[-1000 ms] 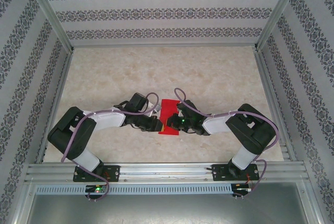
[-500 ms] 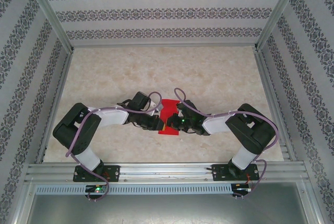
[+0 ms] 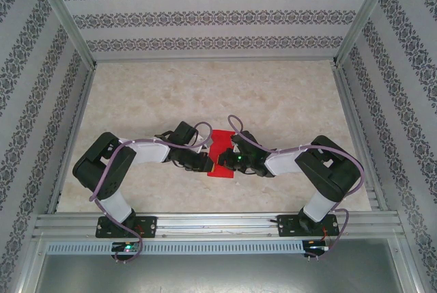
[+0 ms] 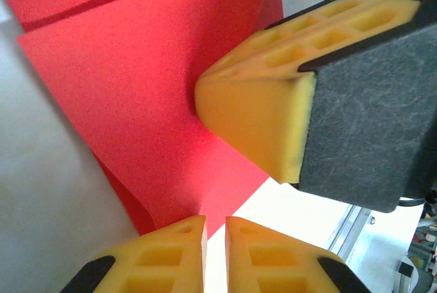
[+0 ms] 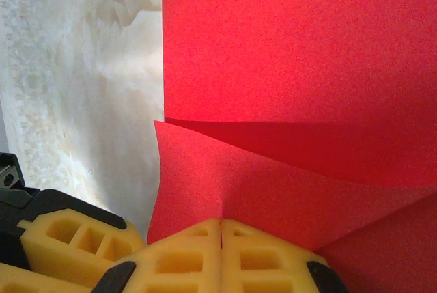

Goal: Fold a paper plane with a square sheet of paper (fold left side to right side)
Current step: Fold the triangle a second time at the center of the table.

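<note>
The square sheet of paper (image 3: pixel 220 144) is a folded red strip lying mid-table between my two grippers. My right gripper (image 3: pixel 224 161) is shut, its tips (image 5: pixel 220 223) against a raised red flap (image 5: pixel 273 177) that casts a shadow on the flat layer (image 5: pixel 293 47). In the left wrist view its yellow finger (image 4: pixel 259 115) presses the paper (image 4: pixel 150 88). My left gripper (image 3: pixel 207 164) sits at the strip's near left edge. Its jaws (image 4: pixel 215 221) stand a narrow slit apart, and the paper's lower corner reaches that slit. The sheet curls up beside the left finger.
The pale marbled table (image 3: pixel 205 95) stretches beyond the paper to the back wall. Patterned walls with aluminium posts (image 3: pixel 65 40) close in the sides. A metal rail (image 3: pixel 218 221) with both arm bases runs along the near edge.
The left arm's elbow has swung to the right and its gripper has crept slightly right along the paper's left edge. The right arm and the paper stay put.
</note>
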Robot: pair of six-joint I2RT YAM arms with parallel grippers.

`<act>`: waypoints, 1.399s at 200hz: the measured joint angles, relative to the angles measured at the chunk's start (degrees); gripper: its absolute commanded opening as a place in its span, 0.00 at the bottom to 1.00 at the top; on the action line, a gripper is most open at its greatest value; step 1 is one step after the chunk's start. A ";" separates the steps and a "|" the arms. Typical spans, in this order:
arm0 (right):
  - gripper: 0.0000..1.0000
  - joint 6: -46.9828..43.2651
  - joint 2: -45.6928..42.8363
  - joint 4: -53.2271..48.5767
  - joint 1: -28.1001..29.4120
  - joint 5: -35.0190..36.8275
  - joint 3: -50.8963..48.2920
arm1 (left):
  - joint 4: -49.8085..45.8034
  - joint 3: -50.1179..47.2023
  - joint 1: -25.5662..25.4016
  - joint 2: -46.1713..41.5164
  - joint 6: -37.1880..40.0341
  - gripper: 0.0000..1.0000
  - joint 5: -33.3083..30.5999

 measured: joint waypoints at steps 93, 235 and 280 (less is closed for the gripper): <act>0.00 0.00 0.00 0.00 0.00 0.00 0.00 | -0.44 0.02 0.00 0.74 1.03 0.13 -1.46; 0.00 -1.73 -4.28 -3.15 2.29 2.60 0.83 | -0.72 0.09 0.00 1.42 2.56 0.05 -2.64; 0.00 -1.51 -3.58 -2.08 4.00 4.42 0.83 | -0.72 0.09 0.00 1.44 2.58 0.04 -2.67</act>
